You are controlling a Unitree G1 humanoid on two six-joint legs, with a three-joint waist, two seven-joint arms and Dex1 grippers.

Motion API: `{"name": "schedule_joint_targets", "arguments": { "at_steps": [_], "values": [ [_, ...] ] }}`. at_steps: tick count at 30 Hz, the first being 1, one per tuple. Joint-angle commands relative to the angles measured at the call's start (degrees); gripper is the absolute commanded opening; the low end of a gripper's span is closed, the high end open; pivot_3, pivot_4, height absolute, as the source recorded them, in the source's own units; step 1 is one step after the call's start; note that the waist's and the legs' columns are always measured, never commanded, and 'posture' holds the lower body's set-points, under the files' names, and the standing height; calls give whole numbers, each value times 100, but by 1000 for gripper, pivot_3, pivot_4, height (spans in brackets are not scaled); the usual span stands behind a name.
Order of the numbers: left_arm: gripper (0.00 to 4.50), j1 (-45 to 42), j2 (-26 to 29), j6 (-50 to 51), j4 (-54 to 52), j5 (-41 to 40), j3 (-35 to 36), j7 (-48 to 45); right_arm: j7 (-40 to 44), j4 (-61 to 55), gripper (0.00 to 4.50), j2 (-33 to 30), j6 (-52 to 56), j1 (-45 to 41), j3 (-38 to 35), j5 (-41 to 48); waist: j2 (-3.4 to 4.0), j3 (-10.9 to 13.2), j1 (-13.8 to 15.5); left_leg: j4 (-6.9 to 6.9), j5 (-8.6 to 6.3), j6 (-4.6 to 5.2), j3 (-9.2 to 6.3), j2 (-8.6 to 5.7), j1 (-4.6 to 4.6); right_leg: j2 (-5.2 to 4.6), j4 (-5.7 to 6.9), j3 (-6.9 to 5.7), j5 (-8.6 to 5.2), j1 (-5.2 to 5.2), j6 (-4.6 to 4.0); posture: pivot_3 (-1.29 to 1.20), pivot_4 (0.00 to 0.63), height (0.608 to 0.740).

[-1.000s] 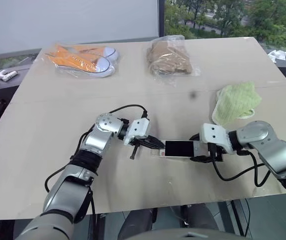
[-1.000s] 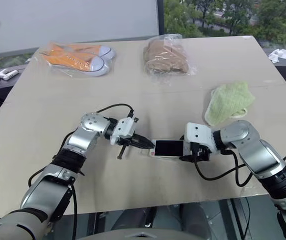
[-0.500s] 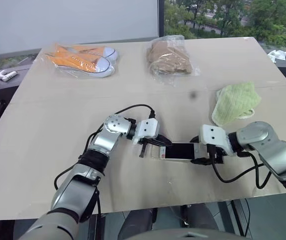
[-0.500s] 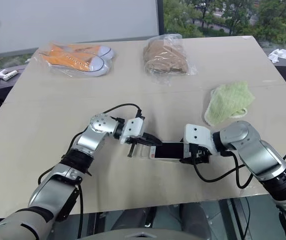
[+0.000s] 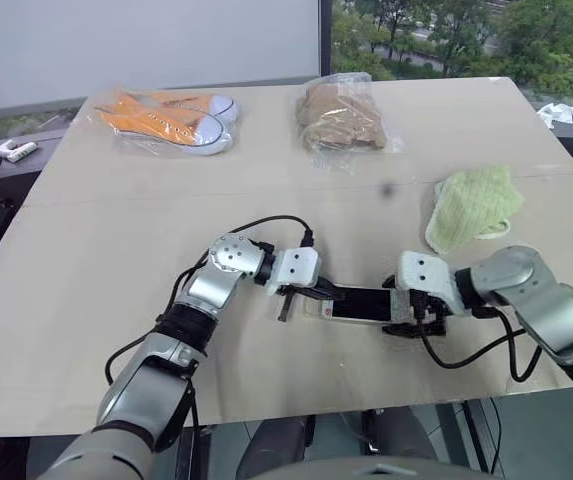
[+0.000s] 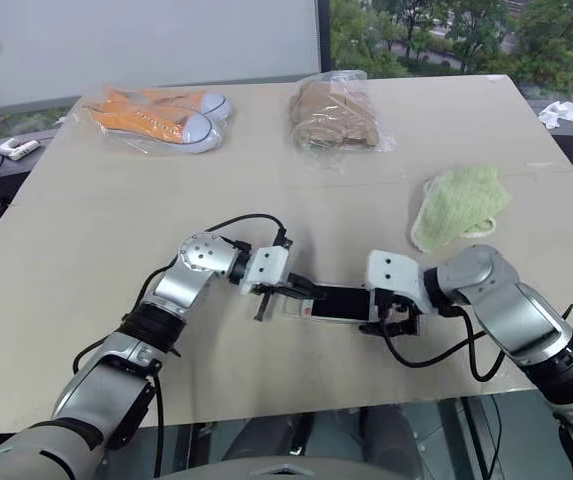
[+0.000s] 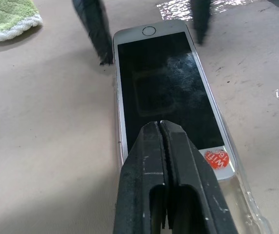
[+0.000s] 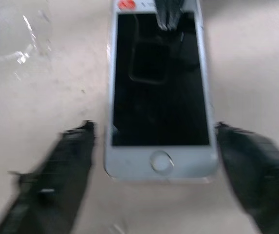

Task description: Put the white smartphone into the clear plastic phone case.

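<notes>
The left pincer (image 7: pixel 162 127), fingers pressed together, rests its tips on the black screen of the white smartphone (image 7: pixel 166 87), at the end marked with a red sticker (image 7: pixel 216 158). The right pincer (image 8: pixel 154 129) is spread wide, one finger on either side of the phone's home-button end, apart from its edges. The phone lies on the clear plastic phone case (image 7: pixel 241 192), not seated in it, whose rim shows along its sides. Farther off lie a green cloth (image 5: pixel 474 203), bagged orange sneakers (image 5: pixel 166 117) and a bagged brown item (image 5: pixel 341 112).
</notes>
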Motion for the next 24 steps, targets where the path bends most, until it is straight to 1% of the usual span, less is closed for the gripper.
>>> {"name": "schedule_joint_targets", "arguments": {
  "at_steps": [1,6,11,14,17,21,22,24],
  "values": [
    [0,60,6,-31,130,197,-158,18,-32,-144,4421,-38,8,-55,-141,130,-1,-1,7,1,0,0,0,-1,0,-1,0,0,0,0,0,0,150,740],
    [0,83,31,-44,103,170,-113,100,56,-345,4421,-332,253,54,-455,438,-2,-1,17,3,0,1,0,-4,-2,-3,0,0,1,0,2,0,150,740],
    [0,156,61,-8,-32,145,-110,153,34,-401,4421,-891,378,292,-892,590,-2,-1,15,3,0,1,0,-4,-1,-2,1,-1,1,0,2,0,150,740],
    [0,261,84,17,-177,133,-130,185,42,-338,3659,-1194,303,539,-1119,607,-2,-2,18,3,0,1,1,-4,-1,-3,2,1,1,0,3,0,150,740],
    [0,312,91,39,-254,120,-120,220,-37,-391,2283,-1250,232,596,-1066,585,-2,-2,13,3,-1,2,2,-4,-2,-4,2,1,1,0,3,0,150,740],
    [0,304,76,56,-292,126,-112,253,-116,-461,254,-1154,291,475,-925,588,-2,-2,8,4,0,2,3,-4,2,-4,6,2,1,1,3,0,150,740],
    [0,302,76,55,-299,127,-112,259,-147,-452,50,-1116,281,416,-868,561,-2,-2,9,4,0,2,3,-4,2,-4,6,3,1,1,3,0,150,740],
    [0,293,75,62,-328,114,-105,277,-173,-443,50,-1057,270,321,-760,523,-2,-2,8,5,0,2,4,-4,1,-4,6,3,2,1,3,0,150,740]
  ]
}}
